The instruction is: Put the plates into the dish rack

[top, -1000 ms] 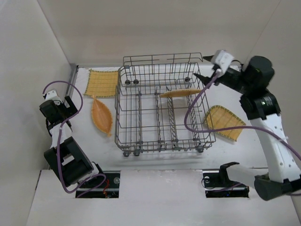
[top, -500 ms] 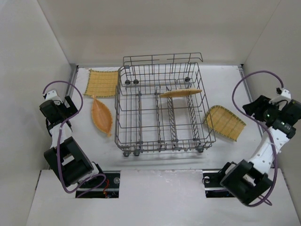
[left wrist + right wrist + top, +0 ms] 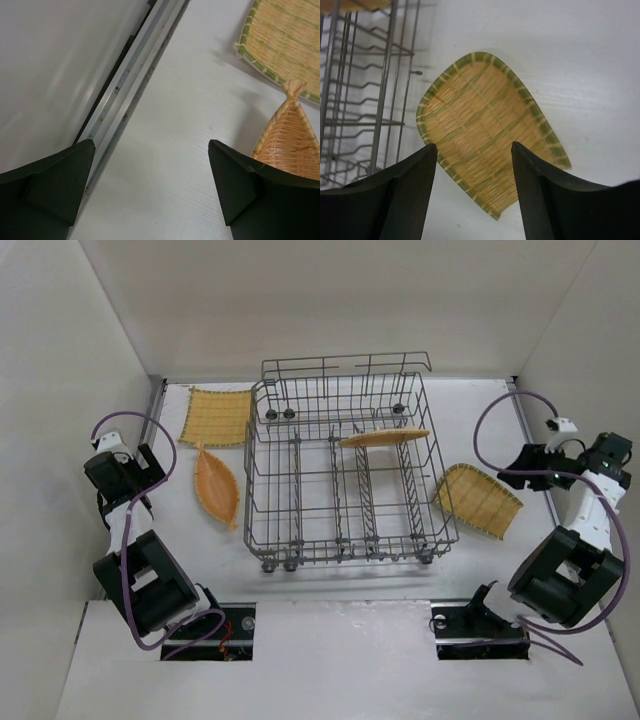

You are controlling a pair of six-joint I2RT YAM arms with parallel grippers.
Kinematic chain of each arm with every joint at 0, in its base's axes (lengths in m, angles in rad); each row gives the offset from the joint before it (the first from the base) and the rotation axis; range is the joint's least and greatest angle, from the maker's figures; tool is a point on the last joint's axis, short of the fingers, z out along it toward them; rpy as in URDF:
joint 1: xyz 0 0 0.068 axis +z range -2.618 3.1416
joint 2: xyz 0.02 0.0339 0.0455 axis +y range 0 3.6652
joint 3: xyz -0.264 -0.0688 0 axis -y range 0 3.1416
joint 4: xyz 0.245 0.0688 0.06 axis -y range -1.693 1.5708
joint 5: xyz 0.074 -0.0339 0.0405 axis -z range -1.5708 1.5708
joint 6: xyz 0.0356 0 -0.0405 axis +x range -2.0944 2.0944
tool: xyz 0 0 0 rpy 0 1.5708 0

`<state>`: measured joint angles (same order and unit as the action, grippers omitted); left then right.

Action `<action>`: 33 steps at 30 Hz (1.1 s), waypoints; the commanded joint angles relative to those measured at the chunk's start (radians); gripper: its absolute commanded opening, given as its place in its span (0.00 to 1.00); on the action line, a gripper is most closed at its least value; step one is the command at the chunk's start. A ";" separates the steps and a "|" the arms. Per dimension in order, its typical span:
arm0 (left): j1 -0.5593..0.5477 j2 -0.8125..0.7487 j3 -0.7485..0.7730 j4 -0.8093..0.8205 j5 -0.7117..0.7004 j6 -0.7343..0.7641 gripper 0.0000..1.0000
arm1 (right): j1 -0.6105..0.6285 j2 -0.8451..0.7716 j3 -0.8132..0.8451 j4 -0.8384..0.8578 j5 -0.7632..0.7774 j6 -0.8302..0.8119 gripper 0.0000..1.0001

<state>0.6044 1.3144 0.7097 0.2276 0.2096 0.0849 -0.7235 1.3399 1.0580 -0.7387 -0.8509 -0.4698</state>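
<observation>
The right claw (image 3: 472, 150) is spread wide and empty, and a yellow plate (image 3: 485, 130) shows between its fingers, flat on the desk (image 3: 580, 60) just beside the dish rack (image 3: 350, 545). The left claw (image 3: 151, 145) is also wide and empty, near the leaf-shaped orange plate (image 3: 292, 137) and the second yellow plate (image 3: 287, 40). There are four plates in all. Only the other orange plate (image 3: 383, 437) sits in the rack, on edge.

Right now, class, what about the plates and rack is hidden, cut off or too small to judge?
Left wrist view: leaf-shaped plate runs off the right edge, its lower part behind a finger; left yellow plate cropped at the corner.
Right wrist view: dish rack cut by the left edge; orange plate a sliver at the top.
Top view: that plate's seating among the tines is too small to tell.
</observation>
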 commanded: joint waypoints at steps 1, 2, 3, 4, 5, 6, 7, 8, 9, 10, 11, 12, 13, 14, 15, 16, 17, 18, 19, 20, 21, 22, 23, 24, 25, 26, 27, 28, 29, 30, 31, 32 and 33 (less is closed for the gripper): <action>0.004 0.005 0.050 0.004 0.014 0.001 1.00 | 0.087 0.016 0.103 -0.131 -0.034 -0.335 0.68; 0.004 0.005 0.050 0.004 0.013 0.001 1.00 | 0.110 0.039 0.126 -0.166 -0.024 -0.383 0.69; 0.004 0.005 0.050 0.004 0.010 0.001 1.00 | 0.129 0.066 0.152 -0.206 -0.010 -0.429 0.69; 0.004 0.005 0.050 0.004 0.010 0.001 1.00 | 0.144 0.097 0.183 -0.249 0.004 -0.485 0.69; 0.004 0.005 0.050 0.004 0.010 0.001 1.00 | 0.153 0.132 0.219 -0.299 0.016 -0.542 0.70; 0.004 0.005 0.050 0.004 0.007 0.001 1.00 | 0.157 0.162 0.247 -0.333 0.027 -0.581 0.71; 0.004 0.005 0.050 0.004 0.005 0.001 1.00 | 0.158 0.200 0.288 -0.378 0.045 -0.625 0.73; 0.004 0.005 0.050 0.004 0.004 0.001 1.00 | 0.157 0.241 0.331 -0.422 0.061 -0.663 0.75; 0.004 0.005 0.050 0.004 0.004 0.001 1.00 | 0.154 0.281 0.373 -0.465 0.075 -0.699 0.77; 0.004 0.003 0.048 0.004 0.004 0.001 1.00 | 0.155 0.318 0.413 -0.506 0.088 -0.733 0.79; 0.004 0.003 0.048 0.006 0.001 0.001 1.00 | 0.154 0.352 0.448 -0.540 0.101 -0.763 0.79; 0.004 0.003 0.048 0.004 -0.003 0.001 1.00 | 0.152 0.384 0.479 -0.574 0.113 -0.791 0.79; 0.004 0.003 0.048 0.004 -0.006 0.001 1.00 | 0.151 0.415 0.506 -0.605 0.130 -0.814 0.79; 0.004 0.003 0.048 0.004 -0.007 0.001 1.00 | 0.152 0.447 0.534 -0.637 0.150 -0.837 0.79; 0.004 0.003 0.048 0.004 -0.009 0.000 1.00 | 0.154 0.479 0.560 -0.672 0.165 -0.858 0.79; 0.004 0.003 0.048 0.004 -0.009 -0.001 1.00 | 0.157 0.513 0.588 -0.707 0.179 -0.877 0.79; 0.001 0.003 0.048 0.004 -0.010 -0.001 1.00 | 0.157 0.550 0.618 -0.744 0.196 -0.891 0.78; -0.001 0.003 0.048 0.004 -0.012 0.001 1.00 | 0.157 0.583 0.647 -0.778 0.210 -0.901 0.78; -0.002 0.003 0.048 0.003 -0.012 0.001 1.00 | 0.157 0.616 0.677 -0.809 0.223 -0.908 0.78; -0.004 0.008 0.053 0.000 -0.012 0.001 1.00 | 0.157 0.646 0.709 -0.832 0.231 -0.911 0.78; -0.004 0.014 0.059 -0.008 -0.012 0.001 1.00 | 0.158 0.668 0.732 -0.847 0.237 -0.908 0.78; -0.004 0.022 0.066 -0.017 -0.012 0.001 1.00 | 0.158 0.698 0.764 -0.869 0.245 -0.905 0.76; -0.004 0.029 0.076 -0.027 -0.012 0.003 1.00 | 0.158 0.729 0.798 -0.893 0.254 -0.903 0.76; -0.004 0.037 0.083 -0.033 -0.012 0.003 1.00 | 0.158 0.760 0.832 -0.922 0.260 -0.902 0.76; -0.002 0.043 0.089 -0.042 -0.009 0.003 1.00 | 0.160 0.795 0.867 -0.954 0.269 -0.900 0.75; -0.004 0.051 0.096 -0.048 -0.007 0.003 1.00 | 0.161 0.821 0.894 -0.973 0.280 -0.897 0.75; -0.004 0.055 0.100 -0.054 -0.007 0.003 1.00 | 0.164 0.838 0.911 -0.978 0.289 -0.886 0.75; -0.002 0.059 0.103 -0.057 -0.009 0.003 1.00 | 0.169 0.849 0.918 -0.978 0.299 -0.883 0.75; -0.002 0.062 0.105 -0.059 -0.012 0.003 1.00 | 0.170 0.855 0.918 -0.978 0.308 -0.883 0.76; -0.002 0.062 0.106 -0.059 -0.012 0.003 1.00 | 0.177 0.864 0.915 -0.981 0.318 -0.876 0.76; -0.002 0.065 0.108 -0.060 -0.012 0.003 1.00 | 0.183 0.870 0.907 -0.984 0.326 -0.872 0.77; -0.002 0.066 0.111 -0.065 -0.012 0.004 1.00 | 0.190 0.871 0.887 -0.985 0.332 -0.872 0.78; -0.004 0.069 0.112 -0.068 -0.013 0.006 1.00 | 0.198 0.866 0.866 -0.985 0.335 -0.877 0.78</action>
<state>0.6025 1.3800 0.7738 0.1631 0.2005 0.0856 -0.5545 2.2177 1.9289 -1.3144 -0.5373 -1.3277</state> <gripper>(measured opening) 0.997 0.775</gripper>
